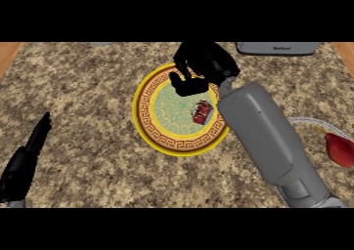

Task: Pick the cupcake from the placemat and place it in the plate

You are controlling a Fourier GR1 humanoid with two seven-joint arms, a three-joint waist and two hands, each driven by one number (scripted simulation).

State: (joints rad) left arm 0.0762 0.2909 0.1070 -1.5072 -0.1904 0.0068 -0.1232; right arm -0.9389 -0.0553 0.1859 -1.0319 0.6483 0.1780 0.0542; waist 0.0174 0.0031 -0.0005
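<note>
Fully visible cupcake (201,112) (arm-covered plate (152,131))

Smooth grey forearm (270,141) with boxy tapered casing at frame right, black right hand (201,66), slim black left hand (25,163) at lower left

One plate (181,146), one cupcake (201,112), two robot hands (201,61) (25,166).

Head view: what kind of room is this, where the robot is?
Probably a kitchen. The speckled stone counter holds a yellow patterned plate with a small red cupcake lying on it, and a grey appliance sits at the far edge.
</note>
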